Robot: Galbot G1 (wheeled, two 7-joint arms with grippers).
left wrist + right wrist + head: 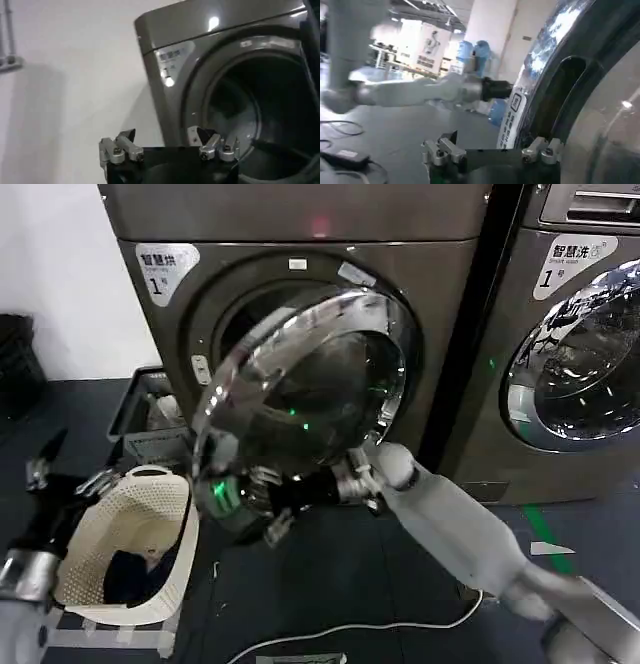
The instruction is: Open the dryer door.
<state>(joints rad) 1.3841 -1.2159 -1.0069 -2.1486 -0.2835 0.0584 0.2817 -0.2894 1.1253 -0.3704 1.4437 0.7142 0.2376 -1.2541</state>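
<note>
The dryer [300, 224] stands at the left with its round glass door [300, 384] swung partway out from the drum opening [262, 302]. My right gripper [250, 494] sits at the door's lower outer edge, seen through the glass. In the right wrist view the right gripper [490, 147] is open, one finger [540, 149] close beside the door's dark rim [555, 95]. My left gripper [65, 469] hangs low at the left over the basket, open and holding nothing. The left wrist view has the left gripper [167, 142] facing the dryer [200, 50] and its drum opening [235, 105] from a distance.
A white laundry basket [130, 534] with dark clothes stands on the floor at the left, a grey crate [150, 419] behind it. A second machine [580, 354] with its door closed stands at the right. A white cable [380, 629] and green tape [545, 534] lie on the floor.
</note>
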